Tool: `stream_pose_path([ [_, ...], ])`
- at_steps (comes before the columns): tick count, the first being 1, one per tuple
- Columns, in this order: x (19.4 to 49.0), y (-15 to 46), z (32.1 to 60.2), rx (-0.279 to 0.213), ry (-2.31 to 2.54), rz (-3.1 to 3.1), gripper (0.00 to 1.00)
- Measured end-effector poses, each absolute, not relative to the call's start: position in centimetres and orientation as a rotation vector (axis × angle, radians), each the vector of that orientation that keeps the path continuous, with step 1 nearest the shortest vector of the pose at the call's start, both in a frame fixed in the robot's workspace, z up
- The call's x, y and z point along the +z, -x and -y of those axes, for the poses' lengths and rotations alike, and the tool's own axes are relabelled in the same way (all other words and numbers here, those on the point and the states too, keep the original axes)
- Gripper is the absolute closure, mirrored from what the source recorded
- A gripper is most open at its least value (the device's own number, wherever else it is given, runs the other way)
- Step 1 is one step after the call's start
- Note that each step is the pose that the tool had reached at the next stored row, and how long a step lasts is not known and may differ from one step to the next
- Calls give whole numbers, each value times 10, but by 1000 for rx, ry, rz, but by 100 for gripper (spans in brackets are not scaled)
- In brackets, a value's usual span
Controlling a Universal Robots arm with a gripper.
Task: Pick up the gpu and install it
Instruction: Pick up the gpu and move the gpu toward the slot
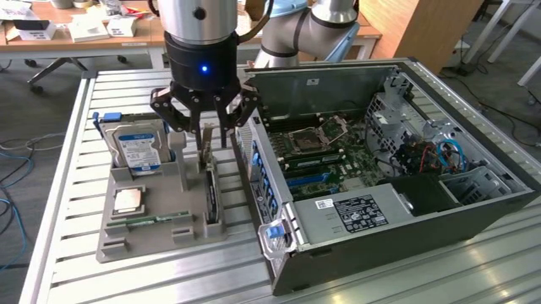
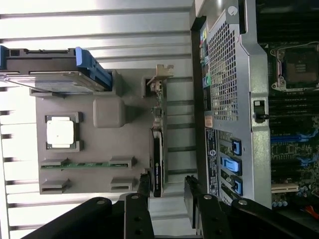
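On the exterior view's left, a slatted silver metal table [image 1: 59,190] carried a grey plastic parts tray [image 1: 161,239]. At the tray's far left corner a silver hard drive with a blue label [image 1: 135,149] stood upright in its slot. Nearer the camera, a square silver processor chip [image 1: 128,200] lay flat in a recess. Just in front of it, a slim green memory stick [image 1: 157,220] lay along a narrow channel.

Along the tray's right edge the gpu [image 1: 212,193], a thin black circuit card with a silver metal bracket at its far end, stood on edge in its own slot, not yet lifted. The black multi-link gripper [image 1: 205,128] hung directly above it on a silver and black wrist with a blue light. Its jaws were spread apart with nothing between them. In the wrist view its fingers [image 2: 143,191] sat to either side of the line of the card [image 2: 157,149]. Whether either one touched the card could not be told.

To the right, close beside the tray, a dark grey computer case [image 1: 406,231] lay on its side with its panel off, showing a green motherboard [image 1: 325,149] with blue slots.
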State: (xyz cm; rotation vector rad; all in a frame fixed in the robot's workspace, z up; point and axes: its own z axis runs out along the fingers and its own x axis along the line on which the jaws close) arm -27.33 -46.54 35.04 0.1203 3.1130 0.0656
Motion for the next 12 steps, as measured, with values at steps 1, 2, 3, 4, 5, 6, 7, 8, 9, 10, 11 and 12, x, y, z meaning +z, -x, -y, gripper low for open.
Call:
stream_pose_path([
  [1, 349, 273, 465, 66, -120, -3113, 58],
  [2, 347, 273, 465, 66, -120, -3113, 58],
  [3, 345, 273, 465, 66, -120, -3113, 58],
  [4, 343, 273, 465, 66, -120, -3113, 58],
  [5, 341, 273, 465, 66, -120, -3113, 58],
  [6, 340, 273, 465, 66, -120, -3113, 58],
  [7, 338, 273, 465, 66, -120, -3113, 58],
  [8, 336, 273, 465, 66, -120, -3113, 58],
  [9, 334, 273, 465, 66, -120, -3113, 58],
  [10, 332, 273, 465, 66, -120, -3113, 58],
  [11, 330, 273, 465, 66, -120, -3113, 58],
  [12, 329, 273, 465, 66, -120, -3113, 58],
])
